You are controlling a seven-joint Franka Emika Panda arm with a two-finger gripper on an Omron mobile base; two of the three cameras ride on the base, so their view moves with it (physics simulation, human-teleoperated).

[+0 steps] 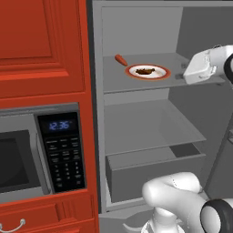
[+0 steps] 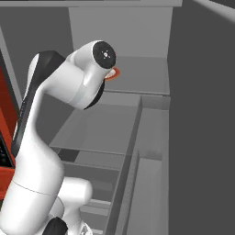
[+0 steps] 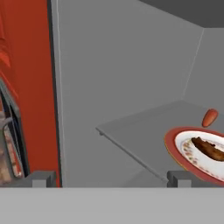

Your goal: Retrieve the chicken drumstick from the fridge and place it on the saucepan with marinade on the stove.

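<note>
The fridge (image 1: 141, 27) stands open in front of me, grey inside. On its upper shelf (image 1: 113, 82) a white orange-rimmed plate (image 1: 129, 72) carries the dark brown chicken drumstick (image 1: 145, 71). My gripper (image 1: 180, 76) hovers at shelf height just right of the plate, open and holding nothing. In the hand view the drumstick (image 3: 210, 149) lies on the plate (image 3: 171, 144) at the lower right, ahead of my wide-apart fingertips (image 3: 180, 178). My arm hides most of the plate (image 2: 113, 73) in the right base view. The saucepan, marinade and stove are out of view.
A short orange stick (image 1: 121, 59) lies on the same shelf behind the plate. Below are a second shelf (image 1: 150, 127) and a grey drawer (image 1: 150, 175). A black-fronted microwave (image 1: 27, 154) sits in the red cabinetry (image 1: 41, 45) to the left.
</note>
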